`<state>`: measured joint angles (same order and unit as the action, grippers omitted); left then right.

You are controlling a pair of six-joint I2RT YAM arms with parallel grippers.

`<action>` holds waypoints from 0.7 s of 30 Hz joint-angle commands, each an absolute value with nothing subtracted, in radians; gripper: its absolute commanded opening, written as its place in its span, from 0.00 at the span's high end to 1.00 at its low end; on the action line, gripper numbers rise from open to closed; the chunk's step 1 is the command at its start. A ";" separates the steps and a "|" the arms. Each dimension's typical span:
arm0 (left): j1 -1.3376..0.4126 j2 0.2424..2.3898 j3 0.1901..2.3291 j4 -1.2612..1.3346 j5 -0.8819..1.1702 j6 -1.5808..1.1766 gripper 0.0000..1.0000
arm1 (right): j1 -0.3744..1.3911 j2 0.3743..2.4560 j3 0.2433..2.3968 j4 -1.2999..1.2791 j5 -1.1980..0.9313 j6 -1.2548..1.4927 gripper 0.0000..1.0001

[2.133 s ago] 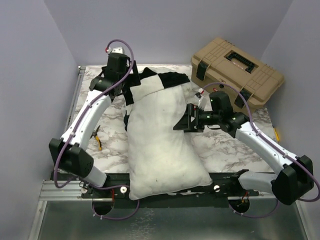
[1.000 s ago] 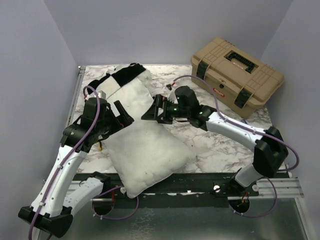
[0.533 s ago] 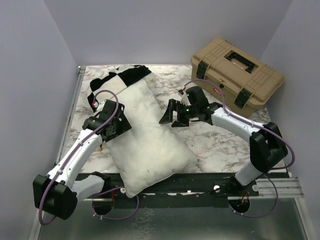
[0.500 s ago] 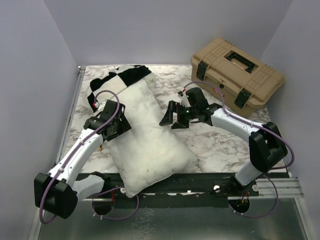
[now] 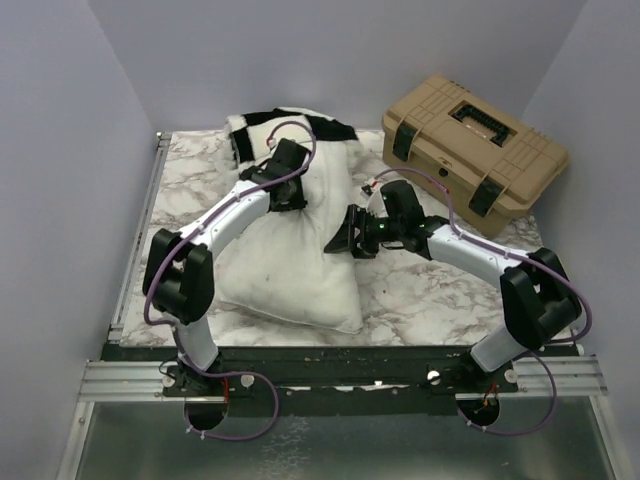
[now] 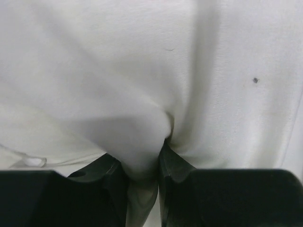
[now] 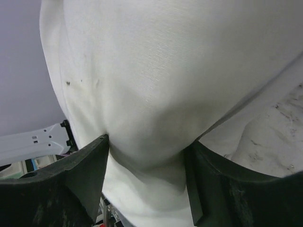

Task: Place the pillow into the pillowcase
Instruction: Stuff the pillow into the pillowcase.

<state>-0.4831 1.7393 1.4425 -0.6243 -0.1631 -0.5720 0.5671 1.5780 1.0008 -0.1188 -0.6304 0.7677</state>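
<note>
top view: bright, even, sharp | soft shadow under pillow (image 5: 285,265) at 5 o'clock | left wrist: blurred, dim at 6 o'clock | right wrist: weave blurred

On the table (image 5: 440,292), pillow (image 5: 285,255) left of centre, pillowcase (image 5: 325,128) at its 12 o'clock end, toolbox (image 5: 472,150) at 2 o'clock, right gripper (image 5: 342,240) at the pillow's 3 o'clock edge.

2 white arms (image 5: 225,208), black joints (image 5: 180,285), looping purple cables (image 5: 292,124)
</note>
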 commanded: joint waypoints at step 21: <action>-0.516 1.366 1.442 -0.670 -0.270 -0.311 0.06 | 0.567 1.358 1.132 -0.413 -0.491 0.650 0.04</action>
